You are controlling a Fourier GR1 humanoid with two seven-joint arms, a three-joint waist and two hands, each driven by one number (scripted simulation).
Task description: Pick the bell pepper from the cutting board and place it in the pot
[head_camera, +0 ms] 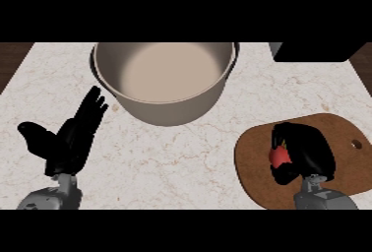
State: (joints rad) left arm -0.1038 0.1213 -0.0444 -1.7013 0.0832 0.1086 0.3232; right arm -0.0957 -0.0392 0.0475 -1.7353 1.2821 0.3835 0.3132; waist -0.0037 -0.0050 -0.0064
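My right hand (305, 152) sat over the cutting board (254, 152), fingers curled round the bell pepper (279, 156), which showed only as a small red patch at the hand's left side; the rest was hidden and its shape could not be told. I couldn't tell whether it was lifted off the board or touching it. The board's rounded left edge lay just left of that hand, its hanging hole (356, 144) just right of it. Between the hand and the pot (170, 106), up and to its left, ran a bare strip of pale marbled bench (181, 167). The pot was open-topped, beige, nothing visible inside. A dark box (316, 51) sat up and right of the hand at the bench's far edge. My left hand (65, 142) rested open, fingers straight, just left and in front of the pot, holding nothing.
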